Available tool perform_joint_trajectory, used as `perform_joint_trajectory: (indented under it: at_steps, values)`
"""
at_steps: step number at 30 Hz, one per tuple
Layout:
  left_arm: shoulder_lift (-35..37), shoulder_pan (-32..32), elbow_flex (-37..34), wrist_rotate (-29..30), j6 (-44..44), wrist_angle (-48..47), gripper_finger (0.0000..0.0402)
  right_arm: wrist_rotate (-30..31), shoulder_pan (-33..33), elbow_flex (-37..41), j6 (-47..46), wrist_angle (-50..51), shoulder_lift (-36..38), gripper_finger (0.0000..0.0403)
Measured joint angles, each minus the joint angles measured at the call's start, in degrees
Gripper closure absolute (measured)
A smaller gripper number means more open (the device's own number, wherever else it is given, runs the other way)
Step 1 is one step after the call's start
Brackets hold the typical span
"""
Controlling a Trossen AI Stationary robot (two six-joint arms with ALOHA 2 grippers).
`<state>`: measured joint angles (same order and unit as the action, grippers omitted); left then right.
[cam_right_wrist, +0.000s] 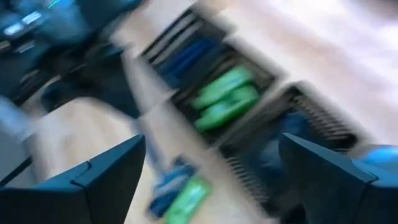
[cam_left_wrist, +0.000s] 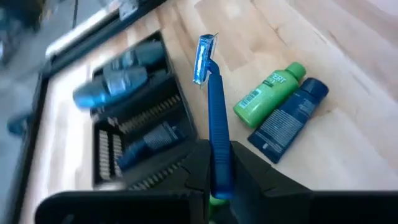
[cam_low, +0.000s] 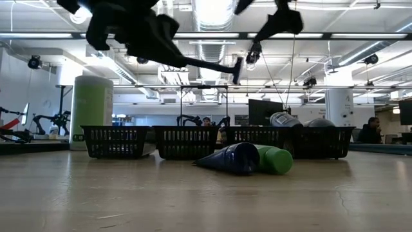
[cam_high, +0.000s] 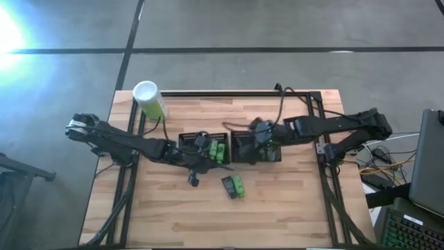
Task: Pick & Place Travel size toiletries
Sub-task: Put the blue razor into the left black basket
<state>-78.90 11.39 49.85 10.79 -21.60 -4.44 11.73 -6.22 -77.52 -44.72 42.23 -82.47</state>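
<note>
My left gripper point(cam_left_wrist: 219, 180) point(cam_high: 202, 161) hangs above the table in front of the black mesh trays, shut on a thin blue razor point(cam_left_wrist: 214, 118). A green tube point(cam_left_wrist: 269, 95) and a dark blue tube point(cam_left_wrist: 289, 121) lie side by side on the wood point(cam_high: 234, 186). In the low view they are the dark tube point(cam_low: 235, 158) and the green tube point(cam_low: 275, 160). Grey-blue tubes point(cam_left_wrist: 121, 84) lie in one tray. My right gripper point(cam_right_wrist: 211, 174) point(cam_high: 258, 135) is open above the trays and touches nothing. My left gripper pinches the razor by the lower part of its handle point(cam_left_wrist: 221, 163) between the two fingers. The razor sticks out forward along the fingers, its blade head point(cam_left_wrist: 205, 53) at the free end. It is lifted clear of the table and slants downward.
Several black mesh trays point(cam_high: 229, 147) point(cam_low: 187, 142) stand in a row across the table's middle, holding green packets point(cam_high: 218, 151), razors and dark tubes. A tall green canister with a white cap point(cam_high: 149, 99) point(cam_low: 90, 109) stands near the far left corner. Bare wood point(cam_high: 277, 208) lies nearer.
</note>
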Motion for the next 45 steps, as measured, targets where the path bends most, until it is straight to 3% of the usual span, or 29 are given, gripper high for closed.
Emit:
perform_joint_trajectory:
  at_steps: [3, 6, 10, 15, 18, 22, 26, 34, 45]
  values:
    - [2.73, -0.47, -2.81, 2.01, 8.01, 0.52, 0.0361, 8.65, 0.0, 0.16, -3.81, 4.52, 2.39, 0.0039]
    - [6.17, -0.61, -6.21, 6.92, 17.47, 0.7, 0.036, 12.57, 0.0, 0.7, -7.74, 8.3, 4.25, 0.0043]
    - [12.23, 0.08, -11.39, 20.2, 34.99, -3.12, 0.036, 12.91, -0.2, 2.35, -10.33, 8.75, 5.81, 0.0054]
    - [19.56, 3.49, -14.38, 35.65, 64.03, -20.71, 0.0359, 12.89, -0.6, 3.78, -12.3, 8.59, 6.03, 0.0069]
    - [22.05, 7.05, -15.44, 38.58, 81.91, -26.18, 0.0359, 12.91, -0.68, 4.1, -12.31, 8.45, 5.57, 0.0074]
    - [21.4, 12.26, -16.57, 38.55, 95.89, -25.48, 0.0359, 13.49, -0.68, 4.84, -12.31, 8.33, 4.94, 0.0075]
    - [16.99, 15.67, -16.18, 38.27, 101.7, -25.35, 0.0359, 14.23, -0.63, 5.52, -12.31, 8.14, 4.71, 0.0066]
    - [5.82, 14.95, -16.15, 40.43, 110.8, -25.0, 0.0358, 15.32, -0.63, 6.37, -13.59, 8.01, 4.45, 0.0042]
    - [-2.12, 14.52, -15.89, 41.88, 108.75, -17.44, 0.0353, 15.43, -0.63, 6.48, -13.6, 8.0, 4.45, 0.0039]
